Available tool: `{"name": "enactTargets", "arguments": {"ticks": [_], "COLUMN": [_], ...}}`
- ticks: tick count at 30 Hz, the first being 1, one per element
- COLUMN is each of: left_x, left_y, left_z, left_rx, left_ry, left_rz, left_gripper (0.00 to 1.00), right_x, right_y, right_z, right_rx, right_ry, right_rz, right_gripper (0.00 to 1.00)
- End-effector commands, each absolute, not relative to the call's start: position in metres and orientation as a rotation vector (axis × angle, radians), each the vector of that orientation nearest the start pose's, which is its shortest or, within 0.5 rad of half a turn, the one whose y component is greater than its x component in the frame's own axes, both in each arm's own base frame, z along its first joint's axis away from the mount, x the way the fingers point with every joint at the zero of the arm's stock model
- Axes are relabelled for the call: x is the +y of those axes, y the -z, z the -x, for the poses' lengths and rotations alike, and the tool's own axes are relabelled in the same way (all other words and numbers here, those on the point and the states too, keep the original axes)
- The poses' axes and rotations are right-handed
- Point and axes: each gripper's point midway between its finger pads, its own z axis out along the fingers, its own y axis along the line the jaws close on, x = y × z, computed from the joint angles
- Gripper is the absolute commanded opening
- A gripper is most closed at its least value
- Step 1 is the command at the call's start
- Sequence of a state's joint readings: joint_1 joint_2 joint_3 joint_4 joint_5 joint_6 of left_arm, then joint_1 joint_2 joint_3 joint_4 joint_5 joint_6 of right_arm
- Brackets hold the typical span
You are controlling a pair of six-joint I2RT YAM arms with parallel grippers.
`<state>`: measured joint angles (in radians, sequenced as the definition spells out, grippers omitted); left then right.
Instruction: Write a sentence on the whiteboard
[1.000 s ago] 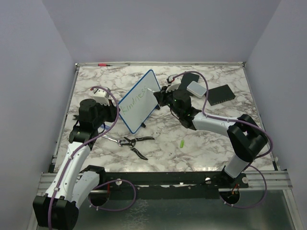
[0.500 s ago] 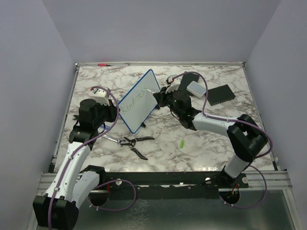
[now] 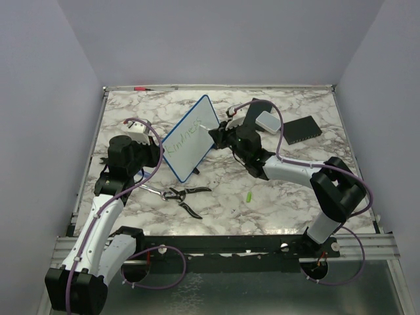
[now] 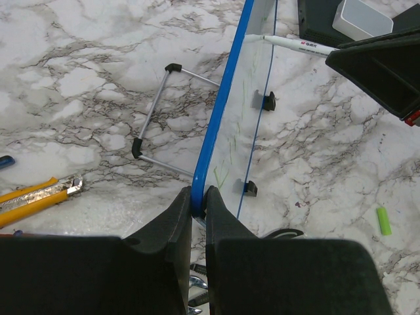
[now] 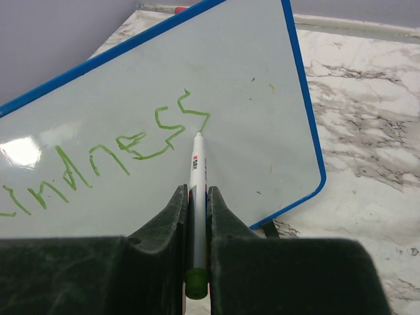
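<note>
The whiteboard [image 3: 191, 134], blue-framed, stands tilted on its edge at the middle of the table. My left gripper [image 3: 159, 157] [image 4: 199, 193] is shut on its blue frame [image 4: 226, 98] at the left side. Only part of the sentence shows: the green word "Kindness" [image 5: 131, 141] [image 3: 184, 133], running up across the board [image 5: 249, 72]. My right gripper [image 5: 197, 190] [image 3: 218, 134] is shut on a white marker [image 5: 197, 167] [image 4: 295, 44]. The marker's tip rests on the board just below the last "s".
Pliers [image 3: 184, 195] lie in front of the board, with a green marker cap [image 3: 249, 196] [image 4: 382, 220] to the right. Black pads [image 3: 302, 129] and a white box [image 3: 268, 120] sit at the back right. A yellow utility knife [image 4: 39, 197] lies left. The board's wire stand [image 4: 154, 111] rests behind it.
My right gripper with the marker has shifted slightly left and down along the board. The left gripper and the board have not moved.
</note>
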<state>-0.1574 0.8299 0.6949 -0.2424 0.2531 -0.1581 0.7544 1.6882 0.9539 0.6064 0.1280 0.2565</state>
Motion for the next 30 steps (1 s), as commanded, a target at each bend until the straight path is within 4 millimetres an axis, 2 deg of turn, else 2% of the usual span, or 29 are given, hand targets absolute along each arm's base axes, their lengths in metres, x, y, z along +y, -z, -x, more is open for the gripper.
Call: {"name": "enactTargets", "arguments": {"ticks": [1,10,17,23,30], "left_x": [-0.094,-0.094,-0.094,-0.094,-0.094], "left_y": [-0.204,-0.205,-0.205,-0.205,-0.204], "left_z": [-0.289,-0.289,-0.289,-0.289,-0.289], "left_rx": [1.962,1.958,1.957,1.957,1.96], "left_ry": [0.43,0.429,0.428,0.429,0.429], "left_rz": [-0.174,-0.174,-0.174,-0.174,-0.173], "left_gripper": [0.03,0.03,0.03,0.03,0.03], "right_x": [0.35,0.328,0.316,0.317,0.334], "right_y": [-0.191,-0.217,-0.224,-0.227,-0.227], "right_z": [-0.37,-0.361,-0.351,-0.331,-0.299], "right_rx": [1.683,1.638,1.623,1.597,1.568], "right_ry": [-0.682,-0.651,-0.676,-0.755,-0.893], "right_rz": [0.38,0.334,0.349,0.405,0.528], "right_gripper": [0.01,0.01,0.01,0.01,0.01]}}
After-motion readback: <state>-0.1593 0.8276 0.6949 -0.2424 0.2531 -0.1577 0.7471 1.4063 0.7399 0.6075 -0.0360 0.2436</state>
